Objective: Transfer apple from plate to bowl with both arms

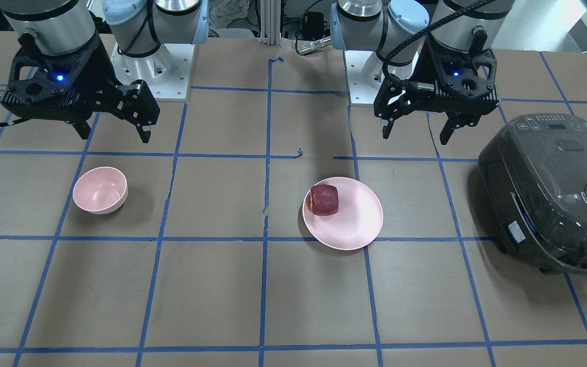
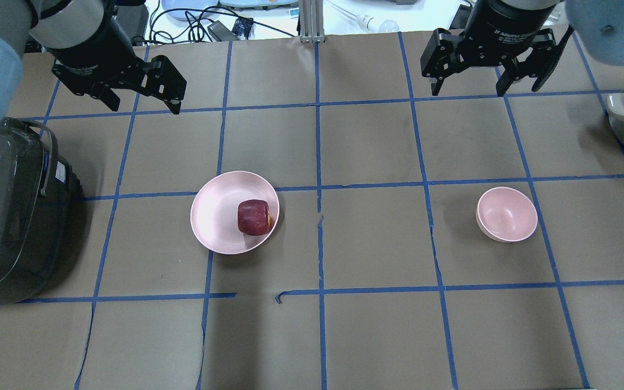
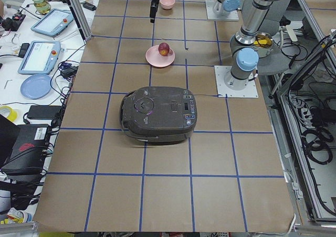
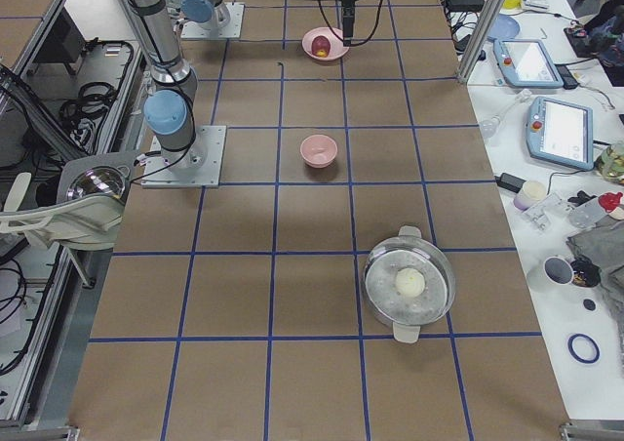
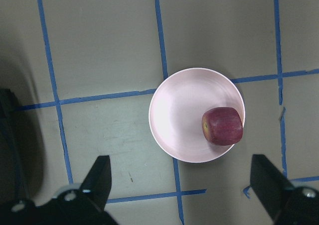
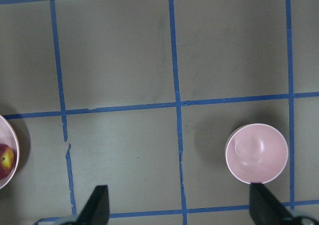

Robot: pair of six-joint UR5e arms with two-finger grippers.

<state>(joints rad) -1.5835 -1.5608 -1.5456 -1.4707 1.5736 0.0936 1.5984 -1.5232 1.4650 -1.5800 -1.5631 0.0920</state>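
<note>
Two grippers, both mine, both up off the desk (image 2: 317, 325). My left gripper (image 1: 416, 136) hangs with its jaws spread wide and nothing between them. My right gripper (image 1: 115, 135) is the same, jaws wide apart and gripping nothing.

Looking down from the left wrist: one plate (image 5: 179, 115), pale pink and round, and one apple (image 5: 223, 126) lying on it. The apple is dark red and sits off centre, close to the rim on the side that faces the bowl. It shows a small yellowish patch on one flank.

Looking down from the right wrist: one bowl (image 6: 256, 153), small, deep and pink, standing upright on the brown paper. The plate's edge just peeks in at the far side of that view, so the two are well apart, with blue tape lines crossing the desk between them.

Farther out on my left is one dark grey rice cooker (image 2: 3, 211), lid down. Farther out on my right is one steel pot (image 4: 409, 282) with one pale round thing inside.
</note>
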